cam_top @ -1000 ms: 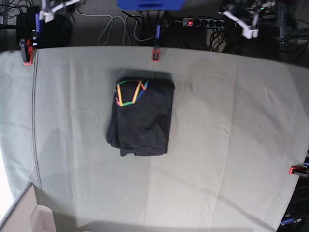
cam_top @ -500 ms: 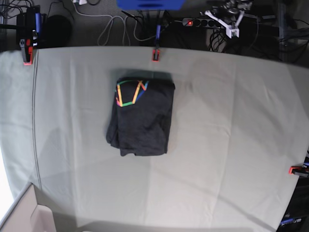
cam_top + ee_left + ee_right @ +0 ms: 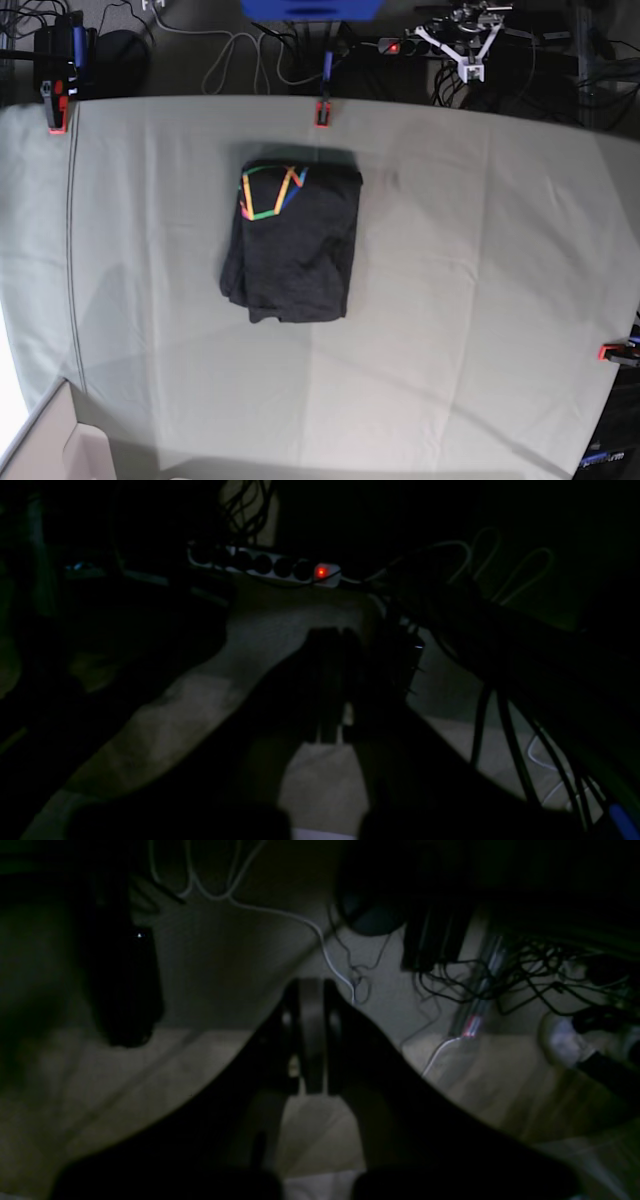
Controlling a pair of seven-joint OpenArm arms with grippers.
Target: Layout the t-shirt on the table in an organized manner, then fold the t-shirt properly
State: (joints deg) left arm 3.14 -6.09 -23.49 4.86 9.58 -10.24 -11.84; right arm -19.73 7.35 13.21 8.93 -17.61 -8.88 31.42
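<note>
Both arms are drawn back past the far edge of the table [image 3: 480, 300], off the cloth. In the base view the left arm shows as a white frame with its left gripper [image 3: 470, 68] hanging above the cables and the power strip [image 3: 395, 46] beyond the table's far right part; the right arm is almost wholly out of that view at the top left. Each wrist camera looks down along its own fingers at a dim floor. The left gripper [image 3: 327, 645] has its jaws pressed together with nothing between them, pointing toward the power strip [image 3: 265, 565], whose red switch light glows. The right gripper [image 3: 310, 990] likewise has its jaws closed flat against each other and empty, aimed at a tangle of white and black cables [image 3: 320, 945] on the floor. The t-shirt [image 3: 292, 240] lies folded into a compact dark rectangle on the table, a little left of centre and nearer the far edge, well apart from both arms, its orange, yellow, green and blue line print [image 3: 270, 190] facing up at the far left corner of the fold. The print is lines only; no letters or brand can be read on it, and the wrist views are too dark for any label to be made out
</note>
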